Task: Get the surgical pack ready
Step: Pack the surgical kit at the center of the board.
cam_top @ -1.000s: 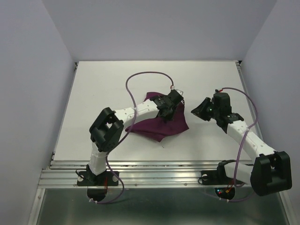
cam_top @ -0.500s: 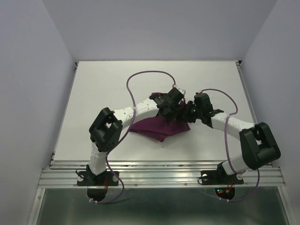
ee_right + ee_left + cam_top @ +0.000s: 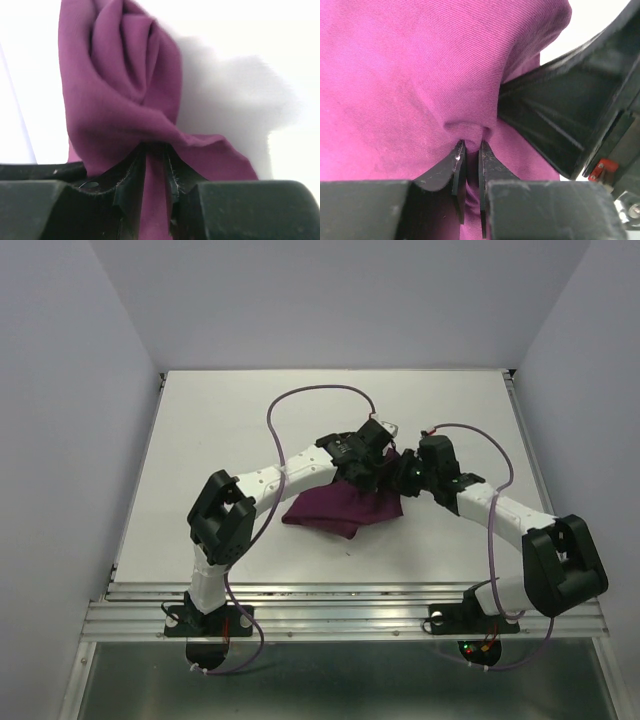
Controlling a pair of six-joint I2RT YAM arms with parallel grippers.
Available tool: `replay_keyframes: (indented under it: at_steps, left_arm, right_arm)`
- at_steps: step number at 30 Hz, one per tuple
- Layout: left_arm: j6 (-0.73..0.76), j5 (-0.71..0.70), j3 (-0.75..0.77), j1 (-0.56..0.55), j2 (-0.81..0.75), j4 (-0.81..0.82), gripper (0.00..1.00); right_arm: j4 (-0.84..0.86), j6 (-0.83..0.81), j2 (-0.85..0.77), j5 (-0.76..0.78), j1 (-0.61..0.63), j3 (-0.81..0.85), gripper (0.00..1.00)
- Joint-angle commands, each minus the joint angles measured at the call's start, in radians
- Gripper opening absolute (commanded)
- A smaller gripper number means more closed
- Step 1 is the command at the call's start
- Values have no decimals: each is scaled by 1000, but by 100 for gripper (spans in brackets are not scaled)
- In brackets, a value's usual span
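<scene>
The one purple cloth (image 3: 335, 512) sits bunched mid-frame in the overhead view on the table (image 3: 220, 440), with the left gripper (image 3: 470, 150) and right gripper (image 3: 156, 152) (two total) each clamped on a fold, so I'd pull them apart slow and even.

Both arms stretched fwd & angled inward, wrists close together; left gripper (image 3: 472, 150) & right gripper (image 3: 156, 152) each pinching a cloth (image 3: 410, 75) fold, jaws nearly together

A white table (image 3: 200, 440) carries a crumpled dark purple cloth (image 3: 330, 512) near its middle
</scene>
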Motion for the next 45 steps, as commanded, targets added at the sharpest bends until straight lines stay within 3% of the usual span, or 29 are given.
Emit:
replay_keyframes:
  at_steps: [1, 13, 25, 45]
  left_arm:
    - [-23, 72, 92, -2, -108, 80, 0]
    - [-32, 78, 130, 9, -105, 68, 0]
    - [-40, 69, 124, 15, -119, 63, 0]
    - [-44, 96, 75, 29, -135, 88, 0]
  right_arm:
    - [21, 1, -36, -4, 9, -25, 26]
    - [80, 48, 7, 19, 138, -44, 26]
    - [-98, 7, -106, 223, 138, -21, 27]
    - [-121, 17, -218, 179, 64, -64, 27]
